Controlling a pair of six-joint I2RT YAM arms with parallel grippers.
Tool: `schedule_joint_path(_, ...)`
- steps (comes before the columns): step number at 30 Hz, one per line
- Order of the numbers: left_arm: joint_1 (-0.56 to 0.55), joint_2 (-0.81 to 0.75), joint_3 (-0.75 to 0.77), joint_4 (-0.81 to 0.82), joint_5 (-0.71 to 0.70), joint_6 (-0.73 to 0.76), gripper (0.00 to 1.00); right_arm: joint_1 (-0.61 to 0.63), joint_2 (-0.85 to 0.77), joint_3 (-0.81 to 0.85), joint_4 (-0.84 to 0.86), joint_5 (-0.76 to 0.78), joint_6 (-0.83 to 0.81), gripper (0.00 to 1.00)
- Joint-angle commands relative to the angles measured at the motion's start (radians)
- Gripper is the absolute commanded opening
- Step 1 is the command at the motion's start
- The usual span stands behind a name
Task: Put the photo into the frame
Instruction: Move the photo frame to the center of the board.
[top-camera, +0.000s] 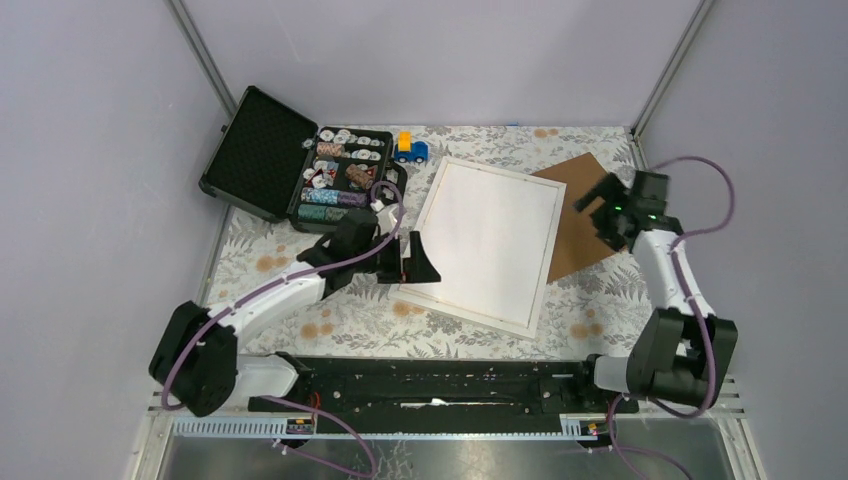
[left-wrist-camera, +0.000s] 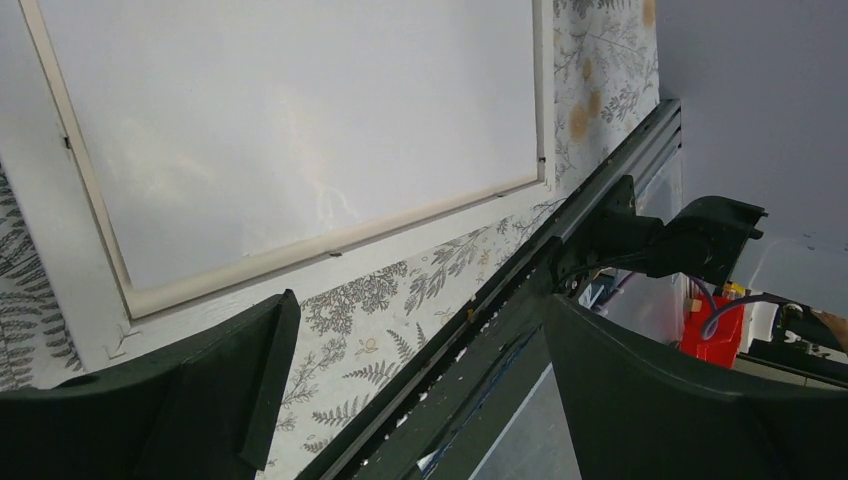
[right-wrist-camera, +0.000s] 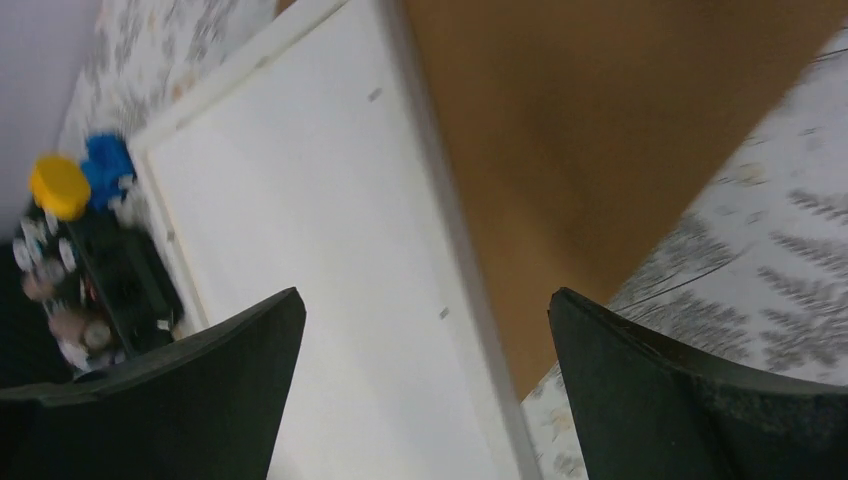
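The white frame lies flat mid-table, slightly turned. A plain white sheet fills its opening; no sunset picture shows, so I cannot tell whether this is the photo face down. My left gripper is open and empty at the frame's lower left edge. In the left wrist view the moulding and white sheet lie ahead of the gripper. My right gripper is open and empty, above the frame's right edge and the brown board. In the right wrist view the gripper straddles both.
The brown backing board lies right of the frame, partly under its edge. An open black case of poker chips stands at the back left, with a blue and yellow toy truck beside it. A black rail runs along the near edge.
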Motion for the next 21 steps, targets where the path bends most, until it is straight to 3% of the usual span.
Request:
schedule_joint_path(1,-0.021,0.079,0.066,0.05,0.064,-0.003,0.99,-0.266,0.095,-0.098,0.214,-0.157,0.051,1.0)
schedule_joint_path(4,-0.054,0.128,0.123,0.007,0.044,0.015,0.99,-0.367,0.182,-0.077,0.247,-0.175,0.02,1.0)
schedule_joint_path(9,-0.121,0.205,0.206,0.046,-0.035,-0.013,0.99,-0.374,0.349,0.063,0.196,-0.016,-0.063,1.0)
schedule_joint_path(17,-0.282,0.43,0.389,0.139,-0.181,0.0,0.99,-0.372,0.509,0.22,0.101,0.037,-0.104,1.0)
schedule_joint_path(21,-0.314,0.545,0.499,0.017,-0.257,-0.003,0.99,-0.342,0.528,0.185,0.147,-0.189,-0.055,1.0)
